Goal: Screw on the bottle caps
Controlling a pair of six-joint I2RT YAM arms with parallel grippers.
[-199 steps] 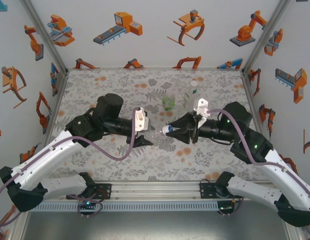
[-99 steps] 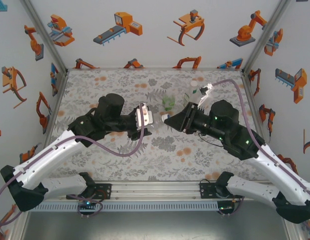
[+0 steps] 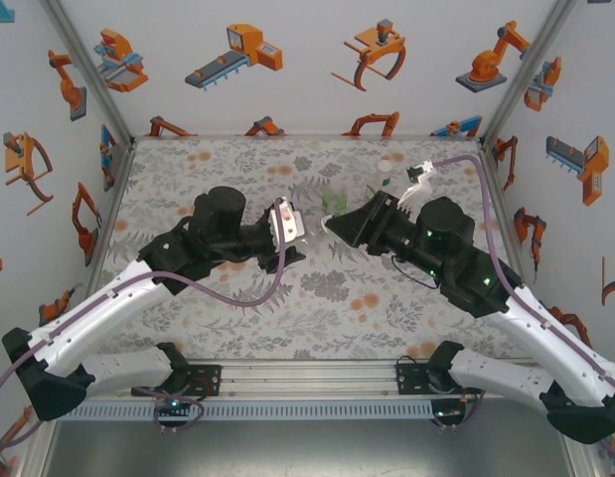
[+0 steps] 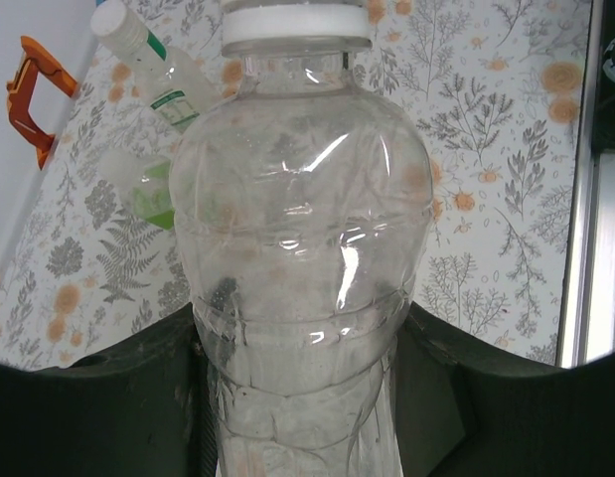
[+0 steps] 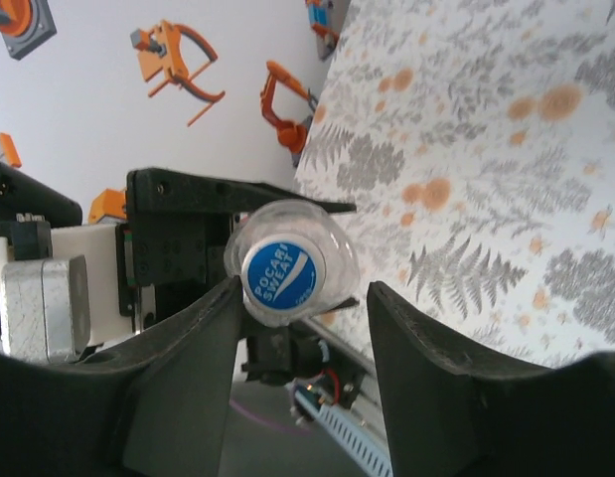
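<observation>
Bottle cap [image 5: 280,281] sits on the bottle [image 4: 302,229] clenched by the left gripper [image 4: 302,343]; the right gripper [image 5: 302,290] stands released astride it. I close squarely, then twist.

The left hand [image 4: 297,397] held a bottle [image 4: 297,248] over the middle of the desk [image 3: 218,169], its cap [image 5: 279,278] between the right hand's [image 5: 302,298] parted fingers [image 5: 188,378]. Behind them on the desk sat a squat bottle [image 4: 138,194], with a taller bottle [image 4: 148,70] right of it.
</observation>
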